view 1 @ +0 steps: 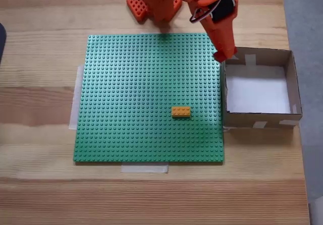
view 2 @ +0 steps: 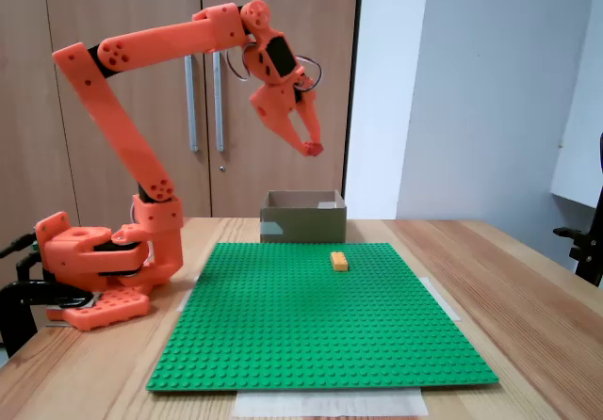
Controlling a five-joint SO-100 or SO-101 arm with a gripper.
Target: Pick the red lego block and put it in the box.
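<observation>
The red lego block [view 2: 314, 147] shows as a small reddish piece pinched high in the air. The box [view 1: 290, 83], brown cardboard, open-topped, white-floored, sits upright at the baseplate's 3 o'clock edge.

Before you is a pale wooden plank table [view 1: 40, 194]. On it lie a green studded baseplate [view 1: 141, 89], taped down with what look like pale strips, the brown cardboard box [view 1: 291, 83], and the orange arm's base [view 2: 94, 269].

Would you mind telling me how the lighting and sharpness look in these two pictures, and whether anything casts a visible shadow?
In the fixed view from above, light is soft and even; the arm throws a faint dark patch on the green baseplate near its top edge, and the box floor looks washed out. In the side fixed view, focus is fair, and the gripper is slightly soft.
</observation>
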